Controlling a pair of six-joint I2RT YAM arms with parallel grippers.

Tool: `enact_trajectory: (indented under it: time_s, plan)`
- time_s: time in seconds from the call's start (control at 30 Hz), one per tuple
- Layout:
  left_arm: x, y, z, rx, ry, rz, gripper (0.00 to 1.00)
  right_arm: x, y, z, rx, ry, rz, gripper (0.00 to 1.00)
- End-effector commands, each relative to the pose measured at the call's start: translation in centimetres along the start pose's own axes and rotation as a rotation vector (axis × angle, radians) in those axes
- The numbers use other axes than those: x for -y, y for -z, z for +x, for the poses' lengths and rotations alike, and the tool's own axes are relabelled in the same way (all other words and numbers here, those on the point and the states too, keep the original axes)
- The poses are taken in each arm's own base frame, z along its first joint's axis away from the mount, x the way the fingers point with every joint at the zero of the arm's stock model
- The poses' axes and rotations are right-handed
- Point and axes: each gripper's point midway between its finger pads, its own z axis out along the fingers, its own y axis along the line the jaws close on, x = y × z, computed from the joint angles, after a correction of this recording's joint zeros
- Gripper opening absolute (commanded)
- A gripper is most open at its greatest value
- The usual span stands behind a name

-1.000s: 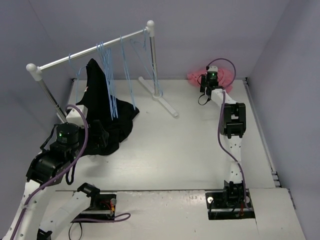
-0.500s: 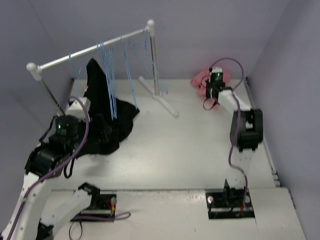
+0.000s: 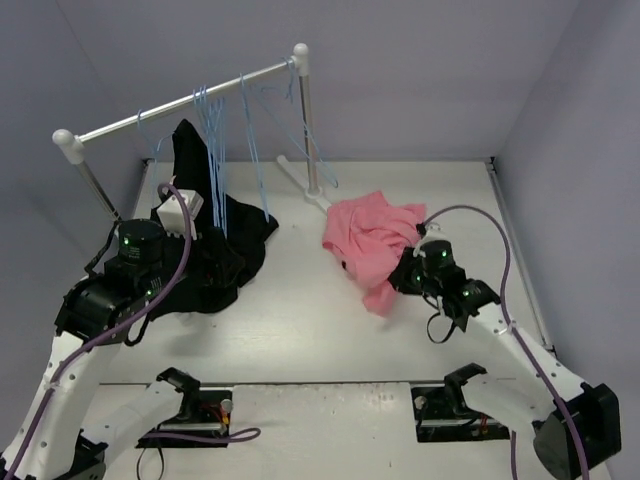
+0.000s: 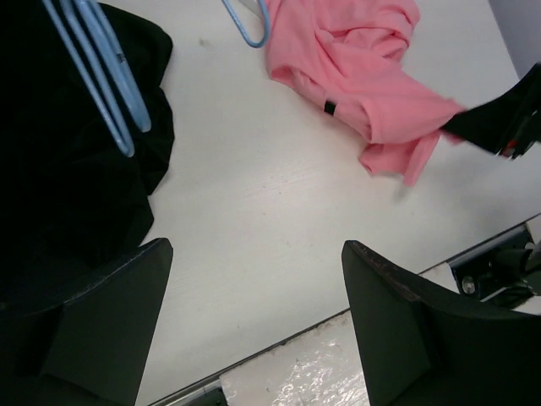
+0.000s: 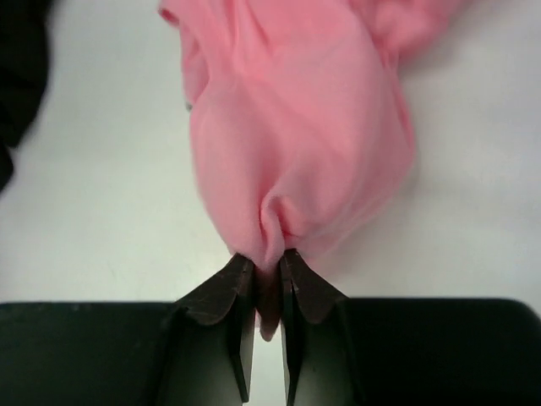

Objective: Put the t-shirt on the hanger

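Grip: right fingers [image 5: 228,296] pinched shut on a fold of t-shirt [image 3: 370,235] | t-shirt heaped on worktop [image 3: 300,330], right of black garment [image 3: 215,260] | left fingers [image 4: 110,313] wide apart, holding nothing | light-blue hangers [image 3: 213,150] bunched on rail [image 3: 180,100] above black garment

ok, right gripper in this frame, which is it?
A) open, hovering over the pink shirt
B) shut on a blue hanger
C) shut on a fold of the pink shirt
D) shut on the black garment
C: in the right wrist view the right gripper has its fingers pinched together on a bunched fold of the pink t-shirt, with the cloth gathered between the tips.
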Motion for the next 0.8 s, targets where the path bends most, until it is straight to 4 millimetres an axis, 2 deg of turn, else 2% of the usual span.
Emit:
enact_trajectory:
  time_s: [0.0, 0.03, 0.07, 0.1, 0.13, 0.17, 0.2, 0.23, 0.3, 0.33, 0.4, 0.63, 0.7, 0.73, 0.77]
  plan:
    - [2.4, -1.4, -1.0, 0.019, -0.011, 0.111, 0.77, -0.1, 2.7, 2.4, -0.017, -0.197, 0.021, 0.37]
    - [2.6, -1.9, -0.7, 0.003, -0.013, 0.117, 0.77, -0.1, 3.3, 2.3, -0.006, -0.202, 0.019, 0.58]
    - [3.1, -2.3, -0.7, 0.002, -0.018, 0.135, 0.77, 0.3, 3.5, 2.2, 0.006, -0.202, 0.036, 0.66]
    - [3.3, -2.9, -0.2, -0.011, -0.022, 0.144, 0.77, 0.5, 3.7, 1.9, 0.019, -0.190, 0.048, 0.72]
    - [3.7, -3.7, -0.6, 0.004, -0.028, 0.152, 0.77, 0.7, 3.7, 1.8, 0.019, -0.173, 0.063, 0.76]
    - [4.6, -4.3, -0.1, -0.008, -0.041, 0.177, 0.77, 0.9, 3.8, 0.8, 0.048, -0.160, 0.083, 0.76]
    - [4.2, -4.9, 0.3, -0.025, -0.040, 0.160, 0.77, 1.1, 3.5, 1.0, 0.033, -0.142, 0.092, 0.76]
    - [5.4, -5.5, 0.3, -0.014, -0.062, 0.191, 0.77, 1.1, 3.2, 0.4, 0.033, -0.126, 0.110, 0.76]
    - [6.6, -7.7, 0.4, -0.014, -0.096, 0.198, 0.77, 1.3, 2.6, -0.6, 0.030, -0.066, 0.145, 0.75]
    - [6.7, -9.1, 0.3, -0.003, -0.104, 0.180, 0.77, 1.5, 2.4, -0.9, 0.024, -0.020, 0.158, 0.73]
    - [6.9, -10.7, 0.4, 0.001, -0.108, 0.172, 0.77, 1.6, 1.8, -1.5, 0.015, 0.022, 0.178, 0.70]
    - [8.3, -18.9, 0.3, 0.124, -0.132, 0.214, 0.76, 1.8, 0.0, -2.0, -0.023, 0.094, 0.218, 0.61]
    - [8.9, -22.0, 0.6, 0.156, -0.152, 0.240, 0.74, 1.1, -0.1, -2.1, -0.017, 0.084, 0.183, 0.61]
    - [8.6, -23.8, 1.5, 0.132, -0.158, 0.231, 0.73, 0.7, -0.1, -2.2, -0.008, 0.080, 0.161, 0.61]
    - [8.9, -24.8, 1.6, 0.138, -0.169, 0.241, 0.73, 0.3, 0.0, -2.0, -0.012, 0.077, 0.135, 0.61]
